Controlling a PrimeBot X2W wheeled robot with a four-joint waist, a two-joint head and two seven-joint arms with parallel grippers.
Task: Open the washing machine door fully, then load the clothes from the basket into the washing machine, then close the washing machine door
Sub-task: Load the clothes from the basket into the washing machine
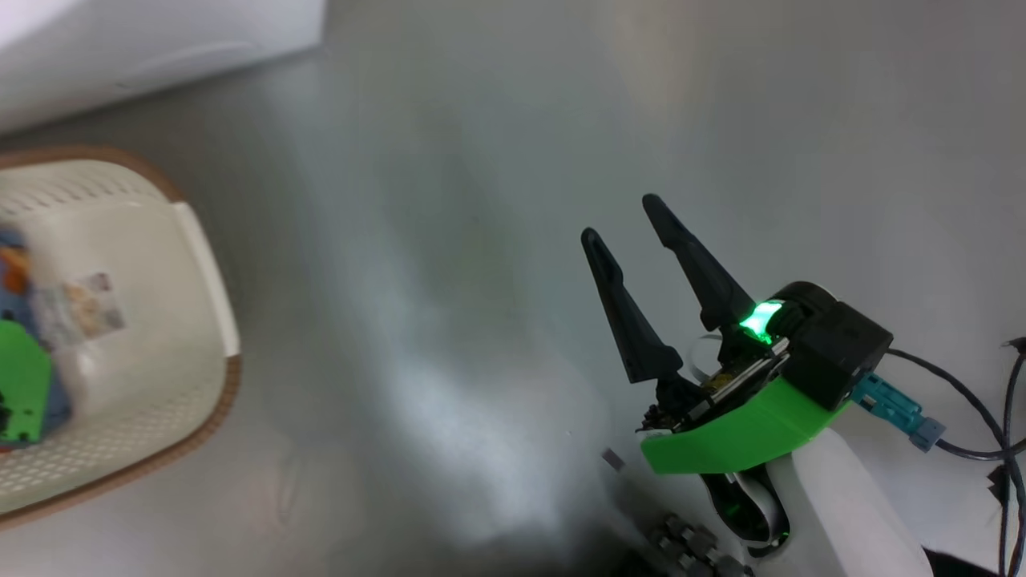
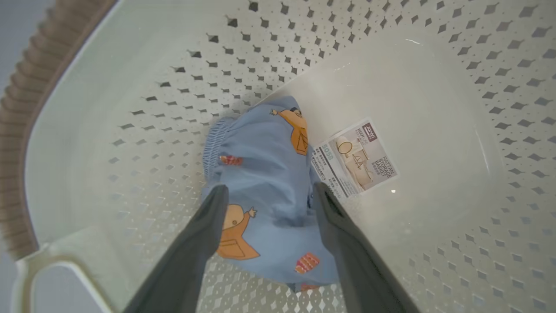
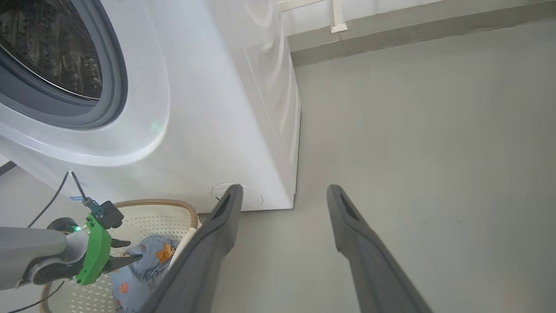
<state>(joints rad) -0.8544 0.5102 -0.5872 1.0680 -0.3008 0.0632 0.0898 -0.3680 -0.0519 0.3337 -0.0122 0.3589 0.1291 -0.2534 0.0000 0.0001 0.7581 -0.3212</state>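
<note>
The cream basket [image 2: 130, 108] holds a light-blue bundle of clothes [image 2: 265, 165] printed with orange figures. My left gripper [image 2: 270, 191] is above the bundle in the basket, open, not yet around it. In the right wrist view the left gripper [image 3: 129, 251] hangs over the clothes [image 3: 150, 261] in the basket [image 3: 147, 213], just below the washing machine [image 3: 195, 108]. Its steel drum [image 3: 47, 48] stands uncovered; the washing machine door is out of view. My right gripper [image 1: 621, 220] is open and empty above bare floor.
The basket [image 1: 228, 377] stands on grey floor at the left, the washing machine [image 1: 120, 48] behind it. A paper label [image 2: 354, 158] lies on the basket floor. Cables [image 1: 962, 401] trail by my right wrist. A wall base [image 3: 391, 34] runs beyond the washer.
</note>
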